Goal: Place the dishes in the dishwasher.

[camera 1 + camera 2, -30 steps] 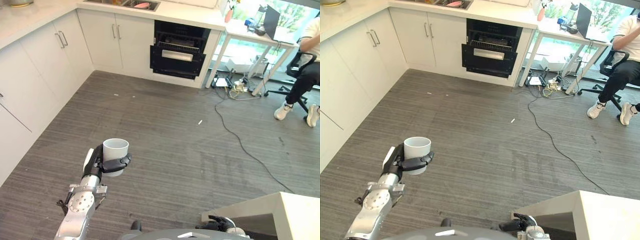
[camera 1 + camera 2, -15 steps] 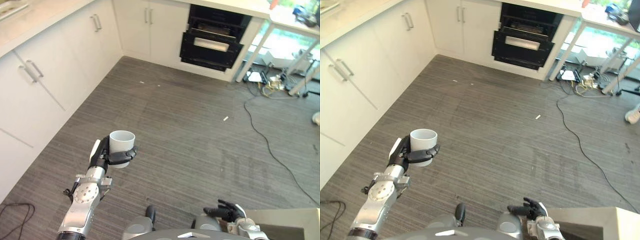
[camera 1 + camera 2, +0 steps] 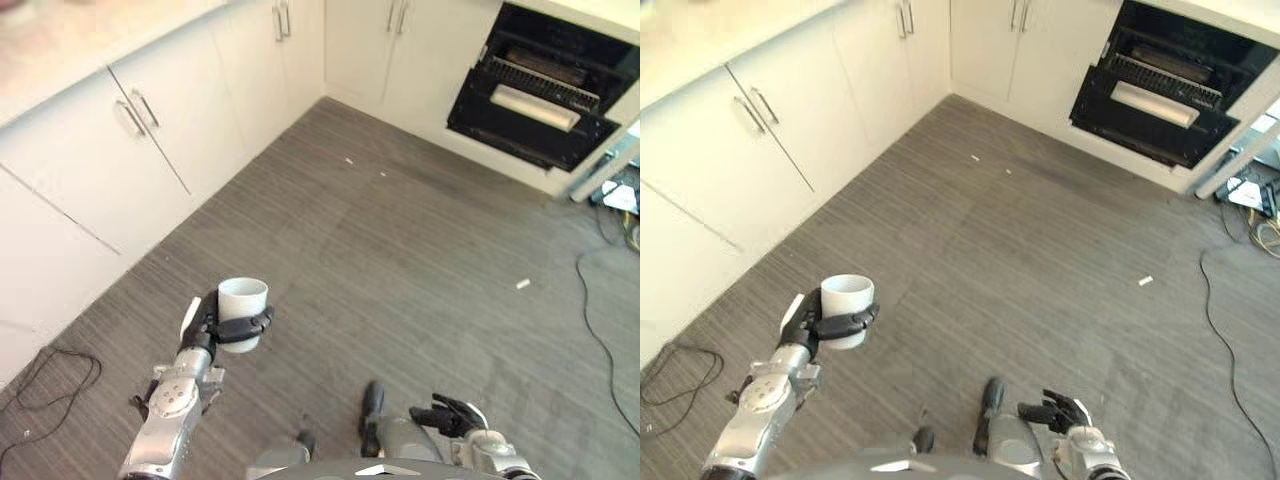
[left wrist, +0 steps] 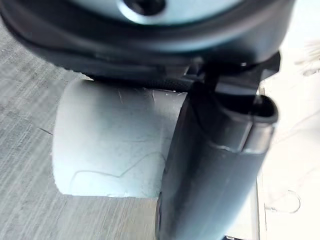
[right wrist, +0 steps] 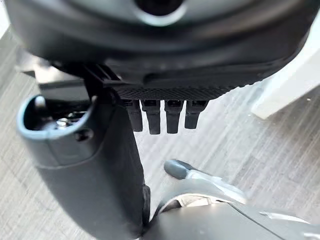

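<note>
White cup [image 3: 242, 303] upright, left hand [image 3: 205, 327] curled round it, right hand [image 3: 452, 414] relaxed, empty

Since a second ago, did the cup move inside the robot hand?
No. The white cup sits upright in the left robot hand just as before, fingers curled round it. The dishwasher shifted in view because the camera moved.

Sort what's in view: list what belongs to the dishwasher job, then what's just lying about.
Job:
cup, held upright in left hand
open dishwasher

Lying about:
white scrap on floor
cable
cabinets
right hand, idle and open
</note>
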Motion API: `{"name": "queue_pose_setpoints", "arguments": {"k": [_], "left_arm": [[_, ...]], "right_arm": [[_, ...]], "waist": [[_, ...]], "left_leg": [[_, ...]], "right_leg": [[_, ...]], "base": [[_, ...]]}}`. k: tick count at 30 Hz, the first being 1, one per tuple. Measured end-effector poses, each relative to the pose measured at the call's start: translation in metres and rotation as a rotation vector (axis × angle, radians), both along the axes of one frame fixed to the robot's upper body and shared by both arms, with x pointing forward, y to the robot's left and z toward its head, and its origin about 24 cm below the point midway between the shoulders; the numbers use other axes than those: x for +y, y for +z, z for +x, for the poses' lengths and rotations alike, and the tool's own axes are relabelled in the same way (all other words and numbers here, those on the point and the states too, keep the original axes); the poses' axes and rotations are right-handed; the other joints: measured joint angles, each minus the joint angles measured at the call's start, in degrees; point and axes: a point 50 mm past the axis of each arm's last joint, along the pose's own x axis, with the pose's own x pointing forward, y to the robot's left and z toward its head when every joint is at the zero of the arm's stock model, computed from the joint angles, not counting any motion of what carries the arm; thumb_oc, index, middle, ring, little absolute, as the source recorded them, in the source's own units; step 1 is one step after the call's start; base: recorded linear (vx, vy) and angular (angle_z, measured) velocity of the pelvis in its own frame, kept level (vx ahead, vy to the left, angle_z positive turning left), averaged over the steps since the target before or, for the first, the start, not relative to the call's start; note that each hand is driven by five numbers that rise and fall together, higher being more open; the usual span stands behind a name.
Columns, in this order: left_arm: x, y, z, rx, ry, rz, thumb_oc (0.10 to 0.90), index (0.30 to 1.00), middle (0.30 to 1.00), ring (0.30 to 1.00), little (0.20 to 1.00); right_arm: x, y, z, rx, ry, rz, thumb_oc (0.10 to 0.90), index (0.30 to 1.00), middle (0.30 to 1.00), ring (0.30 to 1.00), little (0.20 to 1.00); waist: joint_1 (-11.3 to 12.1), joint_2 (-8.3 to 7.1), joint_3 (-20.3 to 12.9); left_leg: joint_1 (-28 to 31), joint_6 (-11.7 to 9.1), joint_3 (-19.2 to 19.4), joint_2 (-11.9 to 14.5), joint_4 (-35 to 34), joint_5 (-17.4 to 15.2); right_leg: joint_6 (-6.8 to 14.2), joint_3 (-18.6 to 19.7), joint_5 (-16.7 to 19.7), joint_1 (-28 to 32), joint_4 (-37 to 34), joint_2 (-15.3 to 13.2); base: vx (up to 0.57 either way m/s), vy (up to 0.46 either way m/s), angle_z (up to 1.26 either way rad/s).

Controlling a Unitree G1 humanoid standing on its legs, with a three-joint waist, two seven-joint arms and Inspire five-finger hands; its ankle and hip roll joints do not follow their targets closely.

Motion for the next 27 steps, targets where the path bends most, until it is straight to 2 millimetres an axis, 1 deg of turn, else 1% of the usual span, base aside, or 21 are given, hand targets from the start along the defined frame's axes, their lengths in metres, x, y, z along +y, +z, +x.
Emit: {"name": "queue_pose_setpoints", "arguments": {"k": [2, 3, 4, 6, 7, 8, 9, 10, 11, 14, 15, 17, 18, 19, 21, 22, 23, 24, 25, 26, 27], "left_arm": [[0.000, 0.006, 0.004, -0.022, -0.015, 0.009, 0.400, 0.300, 0.300, 0.300, 0.300], [0.001, 0.007, 0.004, -0.027, -0.016, 0.015, 0.400, 0.300, 0.300, 0.300, 0.300], [0.007, 0.012, 0.007, -0.034, -0.025, 0.053, 0.400, 0.300, 0.300, 0.300, 0.300], [0.009, 0.022, 0.012, -0.062, -0.050, 0.087, 0.400, 0.300, 0.300, 0.300, 0.300], [0.006, 0.032, 0.020, -0.104, -0.077, 0.091, 0.400, 0.300, 0.300, 0.300, 0.300], [0.004, 0.036, 0.020, -0.124, -0.082, 0.089, 0.400, 0.300, 0.300, 0.300, 0.300], [0.002, 0.043, 0.022, -0.156, -0.091, 0.088, 0.400, 0.300, 0.300, 0.300, 0.300], [0.000, 0.045, 0.022, -0.166, -0.098, 0.089, 0.400, 0.300, 0.300, 0.300, 0.300], [0.000, 0.041, 0.020, -0.148, -0.090, 0.082, 0.400, 0.300, 0.300, 0.300, 0.300], [0.007, 0.034, 0.013, -0.107, -0.075, 0.111, 0.400, 0.300, 0.300, 0.300, 0.300], [0.007, 0.029, 0.012, -0.093, -0.055, 0.107, 0.400, 0.300, 0.300, 0.300, 0.300], [0.008, 0.022, 0.008, -0.058, -0.047, 0.103, 0.400, 0.300, 0.300, 0.300, 0.300], [0.011, 0.022, 0.008, -0.044, -0.040, 0.120, 0.400, 0.300, 0.300, 0.300, 0.300], [0.016, 0.024, 0.008, -0.042, -0.044, 0.155, 0.400, 0.300, 0.300, 0.300, 0.300], [0.026, 0.026, 0.006, -0.018, -0.045, 0.218, 0.400, 0.300, 0.300, 0.300, 0.300], [0.031, 0.030, 0.007, -0.019, -0.045, 0.255, 0.400, 0.300, 0.300, 0.300, 0.300], [0.036, 0.037, 0.011, -0.043, -0.040, 0.297, 0.400, 0.300, 0.300, 0.300, 0.300], [0.038, 0.046, 0.016, -0.080, -0.031, 0.317, 0.400, 0.300, 0.300, 0.300, 0.300], [0.038, 0.046, 0.016, -0.080, -0.031, 0.317, 0.400, 0.300, 0.300, 0.300, 0.300], [0.039, 0.053, 0.021, -0.115, -0.015, 0.341, 0.400, 0.300, 0.300, 0.300, 0.300], [0.038, 0.058, 0.025, -0.140, -0.023, 0.347, 0.400, 0.300, 0.300, 0.300, 0.300]], "right_arm": [[-0.004, -0.002, -0.008, 0.032, -0.017, -0.008, 0.800, 0.900, 0.900, 0.900, 0.900], [-0.007, -0.003, -0.014, 0.045, -0.018, -0.016, 0.800, 0.900, 0.900, 0.900, 0.900], [-0.011, -0.003, -0.020, 0.063, -0.027, -0.024, 0.800, 0.900, 0.900, 0.900, 0.900], [-0.012, -0.005, -0.026, 0.085, -0.043, -0.029, 0.800, 0.900, 0.900, 0.900, 0.900], [-0.017, -0.005, -0.028, 0.083, -0.097, -0.033, 0.800, 0.900, 0.900, 0.900, 0.900], [-0.017, -0.004, -0.026, 0.082, -0.097, -0.036, 0.800, 0.900, 0.900, 0.900, 0.900], [-0.022, -0.002, -0.024, 0.088, -0.096, -0.055, 0.800, 0.900, 0.900, 0.900, 0.900], [-0.026, 0.000, -0.020, 0.076, -0.093, -0.069, 0.800, 0.900, 0.900, 0.900, 0.900], [-0.027, 0.002, -0.014, 0.059, -0.079, -0.073, 0.800, 0.900, 0.900, 0.900, 0.900], [-0.018, 0.003, -0.004, 0.004, -0.096, -0.037, 0.800, 0.900, 0.900, 0.900, 0.900], [-0.016, 0.004, 0.004, -0.018, -0.107, -0.028, 0.800, 0.900, 0.900, 0.900, 0.900], [-0.013, 0.004, 0.005, -0.020, -0.117, -0.012, 0.800, 0.900, 0.900, 0.900, 0.900], [-0.001, -0.001, 0.001, -0.005, -0.132, 0.027, 0.800, 0.900, 0.900, 0.900, 0.900], [0.009, -0.004, -0.002, 0.003, -0.132, 0.051, 0.800, 0.900, 0.900, 0.900, 0.900], [0.020, -0.007, -0.005, 0.009, -0.130, 0.084, 0.800, 0.900, 0.900, 0.900, 0.900], [0.025, -0.008, -0.006, 0.004, -0.130, 0.097, 0.800, 0.900, 0.900, 0.900, 0.900], [0.026, -0.007, -0.004, -0.008, -0.127, 0.098, 0.800, 0.900, 0.900, 0.900, 0.900], [0.027, -0.004, 0.005, -0.041, -0.116, 0.100, 0.800, 0.900, 0.900, 0.900, 0.900], [0.027, -0.004, 0.005, -0.041, -0.116, 0.100, 0.800, 0.900, 0.900, 0.900, 0.900], [0.028, 0.000, 0.011, -0.076, -0.107, 0.098, 0.800, 0.900, 0.900, 0.900, 0.900], [0.028, 0.001, 0.012, -0.087, -0.101, 0.097, 0.800, 0.900, 0.900, 0.900, 0.900]], "waist": [[-0.6, -1.36, -1.1], [0.0, -1.52, -1.5], [-0.2, -2.97, -1.9], [-0.1, -4.51, -2.1], [0.5, -5.54, -1.4], [1.0, -6.03, -0.8], [2.0, -7.19, -0.4], [3.2, -6.23, 0.6], [4.1, -4.64, 1.4], [4.9, -3.95, 0.1], [5.1, -3.47, 0.3], [5.7, -2.51, 0.5], [5.3, -3.97, 0.8], [6.0, -4.95, 0.8], [7.1, -5.59, 0.1], [6.9, -5.98, -0.1], [5.3, -5.04, -0.1], [3.5, -3.81, 0.8], [3.5, -3.81, 0.8], [2.5, -2.90, 0.9], [1.9, -2.22, 0.9]], "left_leg": [[-8.5, -5.3, 6.7, -0.2, 18.8, 1.3], [-11.2, -7.8, 8.5, 0.6, 24.6, 5.0], [-16.6, -8.7, 13.0, 2.3, 36.1, 14.5], [-23.9, -8.4, 18.0, 4.8, 47.3, 14.7], [-28.5, -4.6, 23.9, 8.6, 51.1, 12.7], [-30.7, -4.3, 24.9, 8.1, 48.3, 10.4], [-30.7, -2.9, 24.3, 4.9, 34.0, 7.5], [-30.4, -2.0, 23.2, 3.8, 22.1, 8.1], [-28.1, -0.3, 21.0, 3.2, 10.5, 10.6], [-26.9, -3.4, 19.5, 4.5, -12.4, 15.2], [-27.3, -4.6, 16.3, 5.4, -19.5, 15.9], [-26.3, -4.7, 18.5, 6.3, -18.1, 17.9], [-26.0, -3.0, 19.9, 5.6, -14.3, 23.6], [-25.1, -2.3, 20.6, 5.5, -11.8, 24.6], [-21.8, -1.1, 22.3, 5.0, -10.8, 25.1], [-19.7, 1.1, 24.5, 4.2, -10.8, 24.3], [-17.1, 3.2, 25.9, 3.6, -11.6, 22.8], [-15.0, 4.2, 25.9, 3.0, -13.0, 22.1], [-15.0, 4.2, 25.9, 3.0, -13.0, 22.1], [-11.9, 3.5, 26.4, 2.0, -16.3, 23.0], [-10.6, 3.7, 26.6, 1.3, -17.2, 22.3]], "right_leg": [[-0.1, 0.4, -0.9, 2.6, -0.7, 0.2], [-1.0, 0.0, -1.8, 2.8, 1.7, 0.4], [-3.7, -1.1, -3.5, 3.3, 4.9, -0.4], [-5.3, -0.7, -4.8, 6.6, 2.5, -0.3], [-5.7, -0.8, -5.1, 9.4, -0.7, 0.1], [-5.0, 0.7, -5.4, 10.6, -2.2, 0.3], [-1.8, 5.0, -5.7, 12.5, -5.0, -0.7], [0.9, 7.2, -6.7, 14.6, -6.5, 0.0], [1.3, 8.0, -7.1, 16.3, -6.4, 1.2], [3.3, 9.6, -9.0, 20.4, -10.9, 1.7], [4.0, 11.9, -12.0, 21.3, -10.9, 0.8], [6.7, 13.5, -12.8, 23.5, -10.8, -0.6], [7.4, 13.3, -11.6, 24.0, -7.8, -2.8], [5.7, 13.6, -9.5, 23.2, -4.5, -4.4], [6.2, 14.5, -8.3, 20.2, 4.0, -6.8], [8.2, 14.6, -4.7, 18.3, 9.4, -8.1], [10.4, 14.4, 1.8, 12.1, 21.6, -10.1], [10.6, 14.7, 4.0, 6.2, 31.4, -11.5], [10.6, 14.7, 4.0, 6.2, 31.4, -11.5], [9.6, 12.7, -0.8, -2.3, 41.3, -12.7], [9.2, 11.2, -2.4, -5.5, 43.0, -12.9]], "base": [[0.39, -0.263, 0.48], [0.46, -0.333, 0.29], [0.37, -0.250, 0.27], [0.42, -0.047, 0.43], [0.47, 0.073, 0.42], [0.50, 0.165, 0.21], [0.35, 0.155, -0.16], [0.53, 0.222, -0.49], [0.54, 0.223, -0.59], [0.55, 0.258, -0.66], [0.45, 0.232, -0.82], [0.43, 0.327, -0.74], [0.42, 0.372, -0.70], [0.38, 0.355, -0.78], [0.25, 0.265, -1.07], [0.37, 0.474, -0.98], [0.27, 0.372, -0.53], [0.17, 0.259, -0.19], [0.10, 0.105, -0.12], [0.40, 0.284, -0.14], [0.50, 0.302, -0.17]]}}
